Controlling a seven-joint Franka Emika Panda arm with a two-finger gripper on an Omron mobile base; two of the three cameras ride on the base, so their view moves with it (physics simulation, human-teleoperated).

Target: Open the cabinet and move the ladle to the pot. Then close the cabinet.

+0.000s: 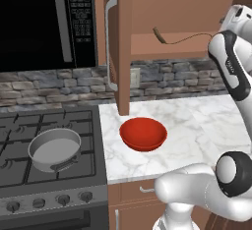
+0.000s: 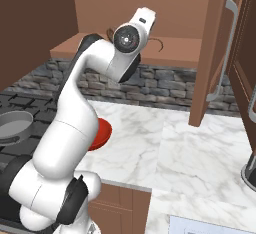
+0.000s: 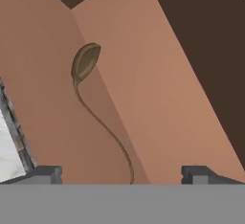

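With fingers [image 3: 45, 172] spread wide and grasping nothing, the gripper [image 3: 122, 175] is facing the ladle [image 3: 86, 61] lying upper left in the open cabinet [image 1: 162, 44].

Apart from the digits on the microwave display, no text, brand, number or sign can be read anywhere. The black microwave [image 1: 47, 22] carries a control panel [image 1: 80, 17] with a small display and rows of pale button marks, and the display shows digits like 88:88, but the button marks are too blurred to make out a single character. The dark round knobs [image 1: 49, 200] along the stove front bear no legible markings either.
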